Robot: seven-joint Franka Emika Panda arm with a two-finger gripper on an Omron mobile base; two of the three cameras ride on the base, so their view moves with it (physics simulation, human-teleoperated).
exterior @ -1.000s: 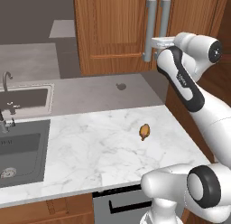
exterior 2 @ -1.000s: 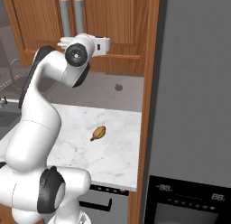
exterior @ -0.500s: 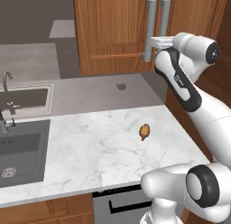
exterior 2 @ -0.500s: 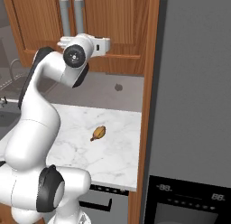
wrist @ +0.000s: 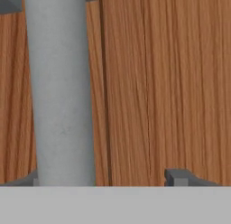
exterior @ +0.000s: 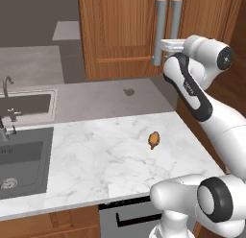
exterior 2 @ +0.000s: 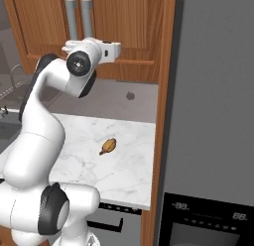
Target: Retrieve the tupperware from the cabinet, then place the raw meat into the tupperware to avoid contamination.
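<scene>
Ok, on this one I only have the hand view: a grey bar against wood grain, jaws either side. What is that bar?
Observer: One of two vertical bar handles that stand side by side on the wall cabinet. Its doors are shut.
Operator: Where along the bar is the hand?
Observer: Near the lower end, going by the left base view. The arm reaches up to it from the right of the counter.
Operator: And the raw meat?
Observer: The raw meat lies on the marble counter, well below the cabinet and apart from the arm.
</scene>
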